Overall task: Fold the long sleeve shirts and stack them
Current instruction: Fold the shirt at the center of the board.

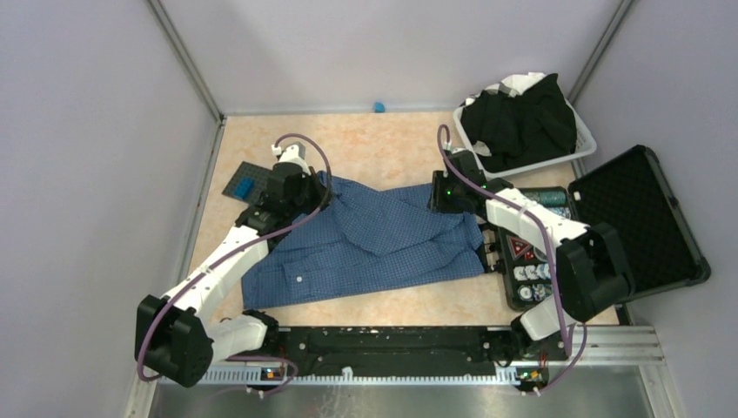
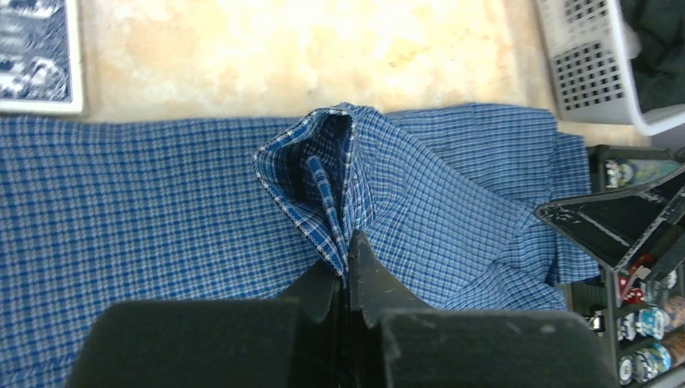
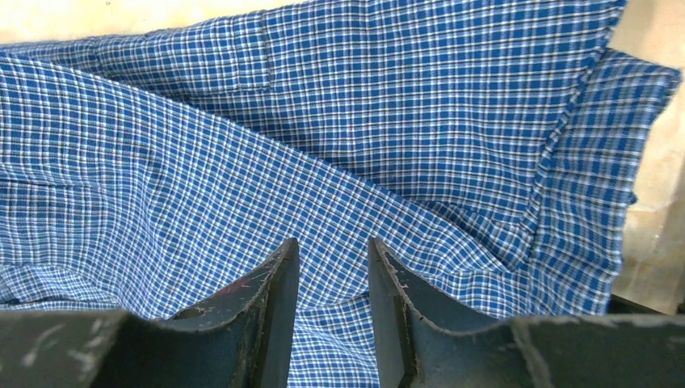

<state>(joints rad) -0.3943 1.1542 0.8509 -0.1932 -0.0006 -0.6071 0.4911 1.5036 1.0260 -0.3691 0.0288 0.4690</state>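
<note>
A blue fine-checked long sleeve shirt (image 1: 374,244) lies spread across the middle of the table, partly folded with a sleeve crossing it. My left gripper (image 1: 300,187) sits at the shirt's far left corner. In the left wrist view it (image 2: 347,246) is shut on a pinched-up fold of the blue cloth (image 2: 323,170). My right gripper (image 1: 452,196) is over the shirt's far right edge. Its fingers (image 3: 333,246) stand open just above the checked cloth (image 3: 404,97), with nothing pinched between them. Black shirts (image 1: 522,122) are heaped in a white basket (image 1: 585,144) at the back right.
An open black hard case with foam lining (image 1: 640,218) lies at the right, with a tray of small parts (image 1: 526,257) beside the shirt's right edge. A dark mat with a blue piece (image 1: 246,183) lies at the far left. Grey walls close three sides.
</note>
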